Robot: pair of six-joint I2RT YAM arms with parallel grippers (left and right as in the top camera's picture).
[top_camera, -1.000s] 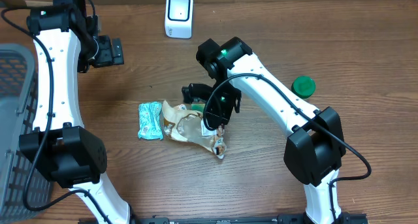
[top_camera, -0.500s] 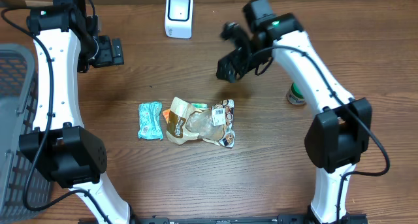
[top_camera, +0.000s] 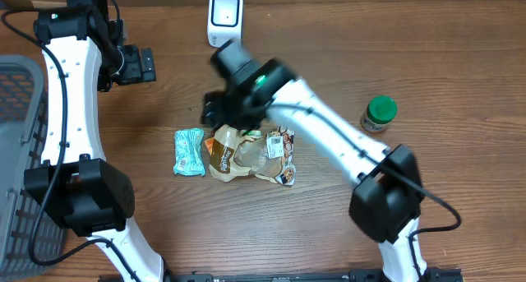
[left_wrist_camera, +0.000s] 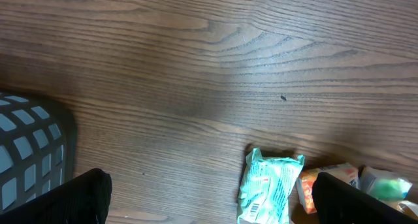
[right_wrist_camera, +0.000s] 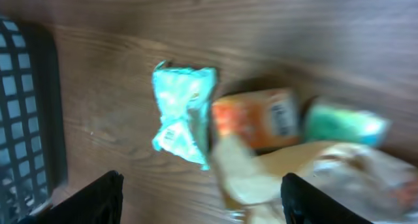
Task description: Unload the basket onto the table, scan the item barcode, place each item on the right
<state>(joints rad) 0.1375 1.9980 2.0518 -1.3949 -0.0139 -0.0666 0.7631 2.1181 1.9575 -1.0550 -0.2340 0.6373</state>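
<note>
No print on the teal packet [top_camera: 189, 152] is legible, and the print on the crumpled bag [top_camera: 246, 154] is only partly so.

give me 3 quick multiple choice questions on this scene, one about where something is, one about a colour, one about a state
1. Where does the teal packet lie?
A) between the tan bag and the basket
B) inside the basket
C) under the tan bag

2. What colour is the jar lid?
A) red
B) green
C) white

3. How is the left pincer?
A) shut on the teal packet
B) shut on the jar lid
C) open, holding nothing

Answers: 1 A, it lies flat beside the bag on the basket's side; 2 B, the overhead view shows a green cap; 3 C, its fingers stand wide apart, clear of every item.
</note>
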